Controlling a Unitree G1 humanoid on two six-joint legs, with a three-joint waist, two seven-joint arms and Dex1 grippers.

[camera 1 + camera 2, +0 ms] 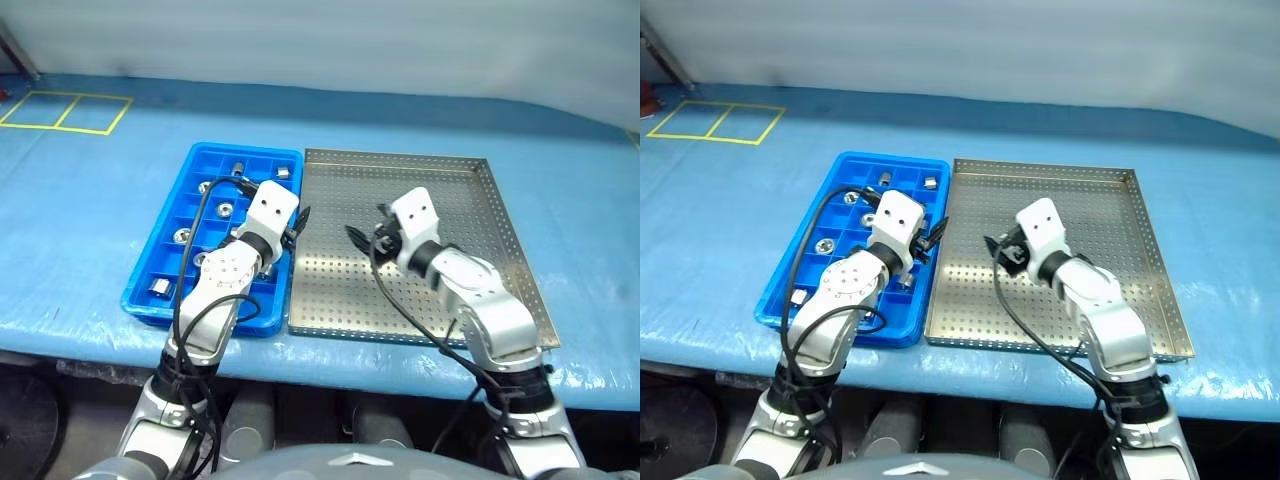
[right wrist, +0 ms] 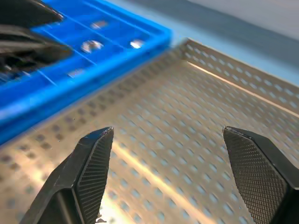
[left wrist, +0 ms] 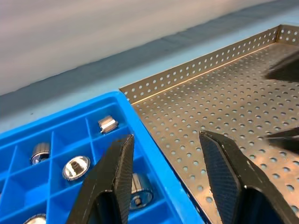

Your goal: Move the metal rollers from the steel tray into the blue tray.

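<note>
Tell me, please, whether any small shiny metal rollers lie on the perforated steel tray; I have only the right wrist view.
Observer: None that I can see. The perforated steel tray looks bare wherever the arms don't cover it.
Operator: Where are the rollers, then?
Observer: The small shiny metal rollers sit singly in compartments of the bright blue plastic tray.
Operator: Is the left gripper carrying one?
Observer: No. The left gripper is open with nothing between its fingers, above the blue tray's edge beside the steel tray.
</note>
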